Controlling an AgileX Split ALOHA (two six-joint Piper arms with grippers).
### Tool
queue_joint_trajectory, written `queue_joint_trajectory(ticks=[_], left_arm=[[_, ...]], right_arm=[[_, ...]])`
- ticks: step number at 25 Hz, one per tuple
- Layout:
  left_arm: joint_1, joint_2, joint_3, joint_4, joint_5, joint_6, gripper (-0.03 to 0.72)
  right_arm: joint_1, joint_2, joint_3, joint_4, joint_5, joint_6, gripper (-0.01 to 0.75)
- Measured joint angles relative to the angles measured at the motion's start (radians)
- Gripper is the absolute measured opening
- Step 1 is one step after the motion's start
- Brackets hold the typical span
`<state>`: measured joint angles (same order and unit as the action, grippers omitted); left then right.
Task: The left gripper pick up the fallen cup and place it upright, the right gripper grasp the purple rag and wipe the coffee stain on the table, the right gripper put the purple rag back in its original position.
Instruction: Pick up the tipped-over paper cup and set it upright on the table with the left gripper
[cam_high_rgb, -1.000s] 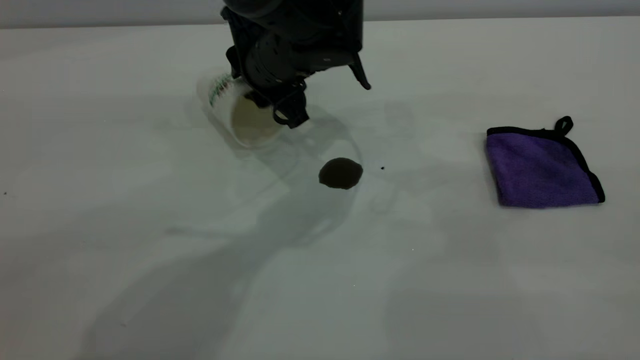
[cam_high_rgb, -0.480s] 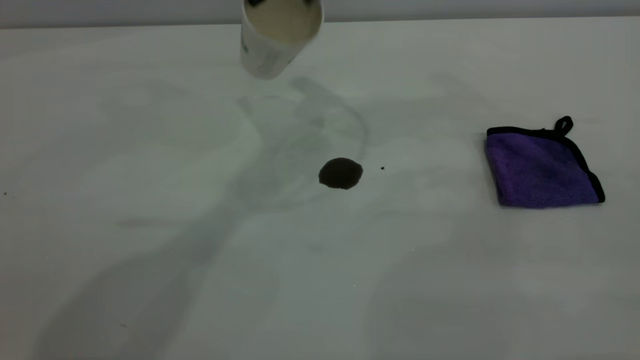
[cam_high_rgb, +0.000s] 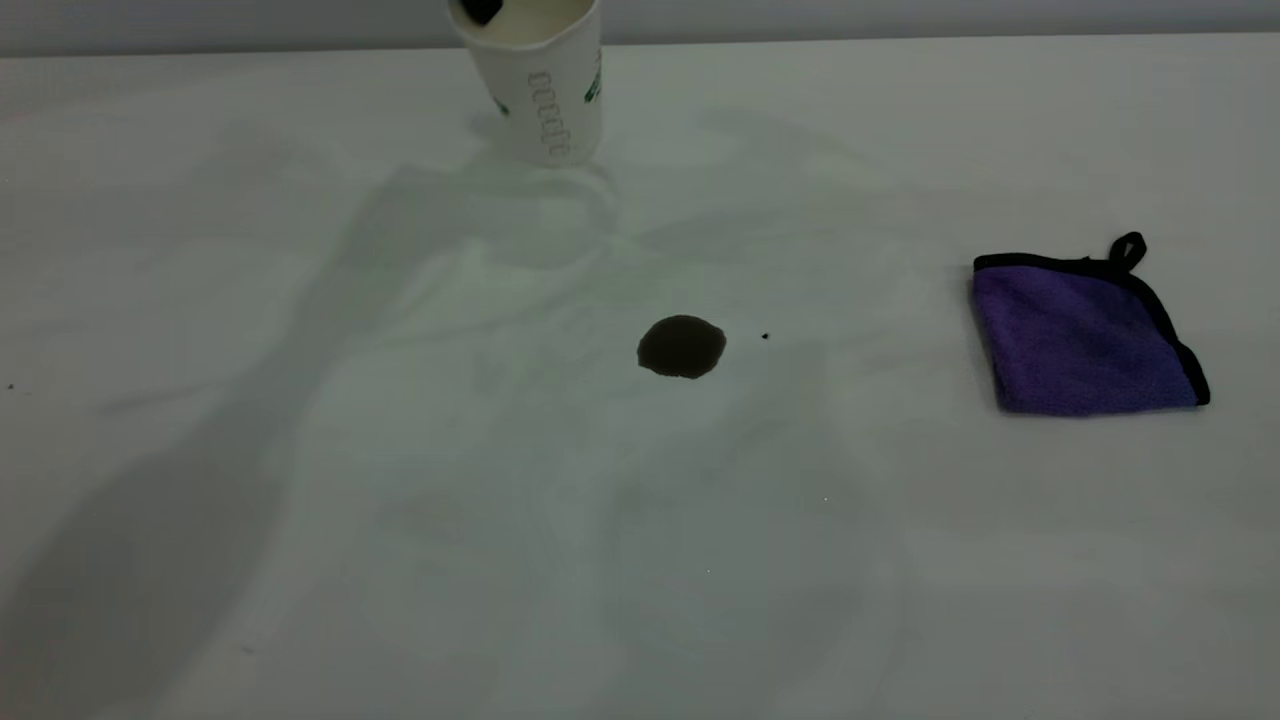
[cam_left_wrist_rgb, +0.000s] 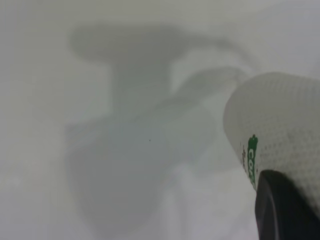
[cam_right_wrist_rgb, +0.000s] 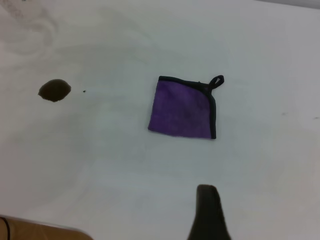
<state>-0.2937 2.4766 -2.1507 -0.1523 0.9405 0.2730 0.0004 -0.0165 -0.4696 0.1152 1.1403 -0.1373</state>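
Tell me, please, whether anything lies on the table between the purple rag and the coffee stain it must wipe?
Nothing visible blocks it: only bare table and a tiny black speck lie between the purple rag and the coffee stain. The cup is well behind.

- The cup (cam_high_rgb: 540, 85) has its rim cut off by the exterior view's upper edge.
- The left gripper (cam_left_wrist_rgb: 280, 210) shows only one dark, blurred finger.
- The right gripper (cam_right_wrist_rgb: 209, 215) shows only one fingertip, cut by the edge.

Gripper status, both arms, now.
Left gripper: shut on the cup, held nearly upright at the table's far edge.
Right gripper: cannot tell; above the table near the purple rag.
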Motion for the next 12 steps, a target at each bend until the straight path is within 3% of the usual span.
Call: queue_joint_trajectory(ticks=[7,12], left_arm=[[0.043,0.095,-0.001,-0.100,-0.028,0.051,0.048],[0.041,0.108,-0.001,-0.123,-0.056,0.058,0.164]], right_arm=[[0.000,0.000,0.000,0.000,0.000,0.000,0.589],[0.000,0.000,0.000,0.000,0.000,0.000,0.589]])
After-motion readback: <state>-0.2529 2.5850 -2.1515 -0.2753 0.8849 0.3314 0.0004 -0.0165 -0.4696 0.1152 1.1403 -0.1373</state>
